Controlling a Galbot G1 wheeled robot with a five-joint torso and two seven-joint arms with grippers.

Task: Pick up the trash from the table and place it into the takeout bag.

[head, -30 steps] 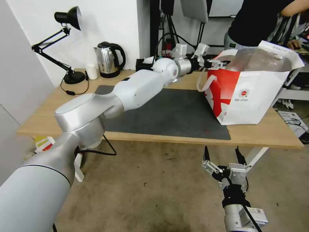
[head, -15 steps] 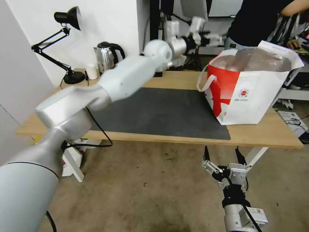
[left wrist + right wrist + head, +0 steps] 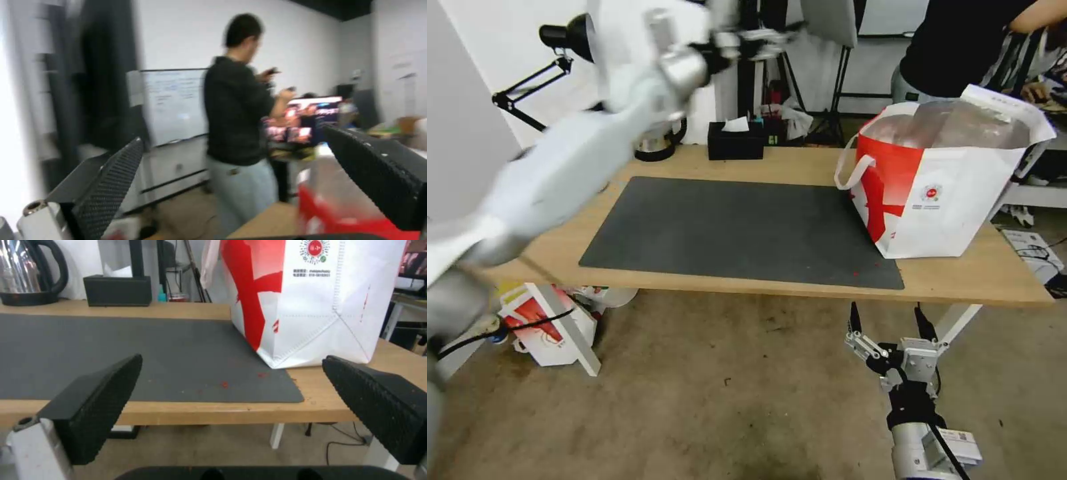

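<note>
Now, left pincer (image 3: pixel 754 41): raised high at the top centre of the head view, above the far edge of the worktop; its two black pads (image 3: pixel 111 180) stand wide apart with nothing between them.
Right pincer (image 3: pixel 887 327): parked low at the lower right of the head view, below the worktop's front edge; its fingers are spread and hold nothing.
Takeout bag (image 3: pixel 940 187): upright at the right end of the worktop, mouth open, foil lining showing, one corner resting on the mat.
Trash: none lies on the mat or the bare wood; I judge it is already inside the bag, though the bag's contents cannot be made out.
Task stage: by my reading, the clearing is done or nearly so.
Risk, arm: the left arm is extended high and close to the desk lamp (image 3: pixel 560 40) and the steel kettle (image 3: pixel 657 143); a careless sweep could knock either over.
Risk, bag: the bag is tall and light-walled, with a white loop handle (image 3: pixel 848 170) hanging loose on its left side; a pincer catching that loop could tip it.
Worktop (image 3: pixel 974 280): light wood, with a dark grey mat (image 3: pixel 740 230) bearing a few red crumbs near the bag.
Room: black tissue box (image 3: pixel 735 141) at the back edge, a smaller red-printed bag (image 3: pixel 537 320) on the floor under the left end, a whiteboard (image 3: pixel 173 103) in the background.
</note>
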